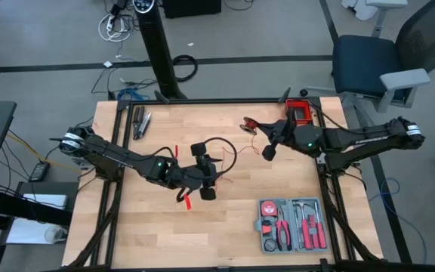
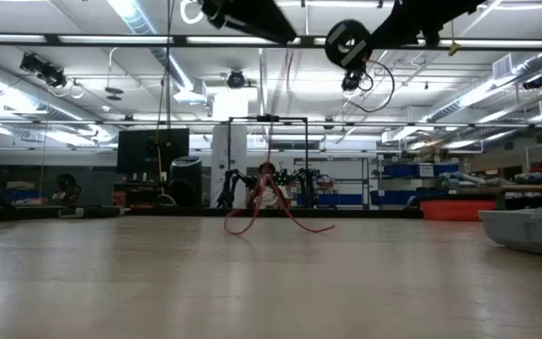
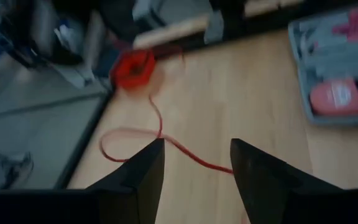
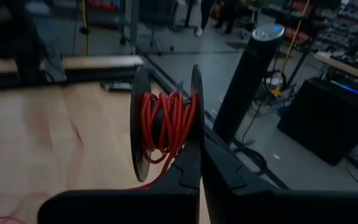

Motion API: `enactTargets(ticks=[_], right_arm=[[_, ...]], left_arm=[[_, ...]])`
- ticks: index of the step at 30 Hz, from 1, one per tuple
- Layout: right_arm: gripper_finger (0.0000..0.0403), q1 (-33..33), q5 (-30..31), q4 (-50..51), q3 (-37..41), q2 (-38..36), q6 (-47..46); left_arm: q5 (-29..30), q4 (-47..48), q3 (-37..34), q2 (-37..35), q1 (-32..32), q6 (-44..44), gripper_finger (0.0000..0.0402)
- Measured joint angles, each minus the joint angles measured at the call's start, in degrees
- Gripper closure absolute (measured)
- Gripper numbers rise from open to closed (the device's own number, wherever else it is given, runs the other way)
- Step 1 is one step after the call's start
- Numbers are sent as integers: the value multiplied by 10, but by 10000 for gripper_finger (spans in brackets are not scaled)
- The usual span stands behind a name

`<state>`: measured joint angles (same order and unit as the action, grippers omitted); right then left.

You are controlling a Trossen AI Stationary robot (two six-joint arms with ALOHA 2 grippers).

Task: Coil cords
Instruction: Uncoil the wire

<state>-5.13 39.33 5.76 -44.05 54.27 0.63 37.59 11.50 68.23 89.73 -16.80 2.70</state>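
Closest thing in the low view is just bare table (image 2: pixel 271 282), with the red cord (image 2: pixel 276 215) sitting further back in a loose tangle on the wood. From above, the left gripper (image 1: pixel 199 171) is out near the middle of the table with its fingers (image 3: pixel 138 177) partly open and nothing between them, so it's released. Its wrist view looks down on a stretch of cord (image 3: pixel 160 140) snaking across the boards between the fingers, running off toward a red blob, too blurry to call for sure. The right gripper (image 1: pixel 266 153) is up around 1 o'clock from the table's middle, clamped shut on the rim of a dark spool (image 4: pixel 166 121) that has red cord wound round its core. In the high view the spool (image 1: pixel 248 125) sits close to the table's far edge, and thin red cord (image 1: pixel 229 155) loops from there back toward the left gripper. A short red bit (image 1: pixel 188 202) lies just at 7 o'clock of that gripper. The grey case (image 1: pixel 291 224) with red-handled tools is down at 5 o'clock, well apart from the cord.
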Motion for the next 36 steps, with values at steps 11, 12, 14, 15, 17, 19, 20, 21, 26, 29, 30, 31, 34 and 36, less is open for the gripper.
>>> enactTargets(ticks=[11, 12, 14, 15, 17, 19, 20, 21, 26, 29, 30, 31, 34, 36], right_arm=[[401, -13, -76, -69, 0, -31, 16], [401, -13, -83, -72, 0, -25, 17], [401, -13, -95, -75, 0, -11, 21], [401, -13, -102, -76, 0, -3, 26], [401, -13, -127, -76, 0, 10, 41], [401, -13, -156, -76, 0, 22, 53], [401, -13, -166, -77, 0, 27, 56], [401, -13, -170, -77, 0, 32, 57], [401, -12, -189, -74, 0, 55, 66], [401, -13, -200, -75, 0, 64, 70], [401, -13, -201, -75, 0, 66, 71], [401, -13, -201, -73, 0, 66, 71], [401, -13, -206, -80, 0, 69, 71], [401, -13, -209, -86, 0, 72, 72]], left_arm=[[75, -47, 0, 0, 10, -46, 214], [82, -65, 0, 0, 10, -45, 214], [84, -91, 0, 0, 10, -44, 214], [84, -99, 0, 0, 10, -44, 214], [81, -106, 0, 0, 10, -41, 214], [75, -104, 0, -1, 9, -20, 214], [68, -104, 0, -1, 9, -6, 214], [59, -105, 0, -1, 9, 10, 214], [43, -105, 0, -1, 9, 49, 214], [42, -106, 0, -1, 9, 59, 214], [41, -109, 0, -1, 9, 60, 214], [41, -109, 0, -1, 9, 60, 214], [36, -111, 0, -2, 9, 60, 214], [20, -121, 0, -2, 9, 60, 214]])
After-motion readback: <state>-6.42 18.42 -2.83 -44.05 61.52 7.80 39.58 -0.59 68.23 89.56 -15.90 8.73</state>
